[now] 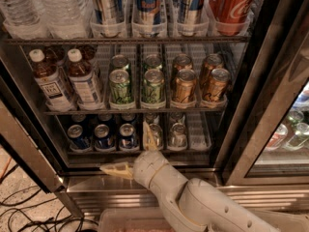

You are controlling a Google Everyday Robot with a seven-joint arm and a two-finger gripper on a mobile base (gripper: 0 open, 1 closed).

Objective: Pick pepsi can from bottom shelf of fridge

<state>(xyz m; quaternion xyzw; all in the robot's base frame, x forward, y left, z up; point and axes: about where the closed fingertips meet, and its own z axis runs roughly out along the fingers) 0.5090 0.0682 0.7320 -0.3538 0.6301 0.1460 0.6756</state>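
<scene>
The fridge (270,81) stands open before me. Its bottom shelf (198,129) holds dark blue pepsi cans (103,136) in the three left lanes and plain silver cans (177,134) to their right. My gripper (131,152) is open at the front of the bottom shelf, over the stainless sill (87,181). One of the fingers (116,169) points left along the sill. The other points up in front of the nearest silver can, just right of the rightmost pepsi can (128,136). The gripper holds nothing.
The tier above holds tea bottles (53,83), green cans (120,85) and gold cans (183,85). The top tier holds water bottles, tall cans and a red cola can (234,6). A second fridge door (289,134) is at right. Cables (29,211) lie on the floor at left.
</scene>
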